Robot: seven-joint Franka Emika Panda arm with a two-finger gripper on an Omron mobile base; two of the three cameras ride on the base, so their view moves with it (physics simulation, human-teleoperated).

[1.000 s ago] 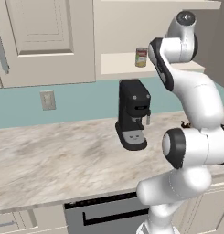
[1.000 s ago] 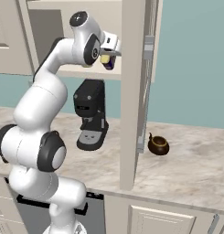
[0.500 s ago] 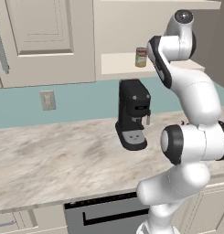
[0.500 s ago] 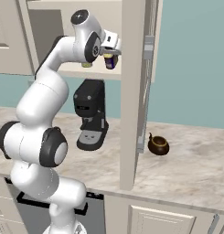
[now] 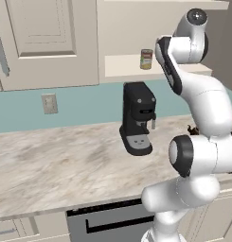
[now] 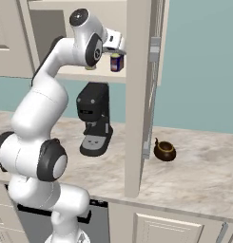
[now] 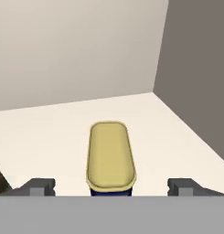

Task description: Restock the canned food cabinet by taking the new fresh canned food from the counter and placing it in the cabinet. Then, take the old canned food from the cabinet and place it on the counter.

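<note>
The new fresh canned food [image 7: 109, 155], a dark-blue can with a yellow top, stands upright on the cabinet's cream shelf [image 7: 49, 132]. My gripper [image 7: 111, 187] is open just above it, one fingertip on each side and clear of its sides. From the right base view the blue can [image 6: 116, 62] sits under the gripper [image 6: 117, 46] inside the cabinet [image 6: 75, 76]. The old canned food [image 5: 146, 59], red and white, stands farther left on the same shelf [image 5: 122, 64]. The marble counter [image 5: 56, 160] runs below.
A black coffee machine [image 5: 138, 118] stands on the counter under the shelf. A small brown kettle [image 6: 164, 150] sits right of the cabinet's side panel [image 6: 139, 95]. A panelled door [image 5: 46, 42] closes the cabinet to the left. The grey cabinet wall [image 7: 195, 77] is close on the right.
The jaws have opened from a grip on the blue can, which now stands free on the shelf. The arm has barely moved.
</note>
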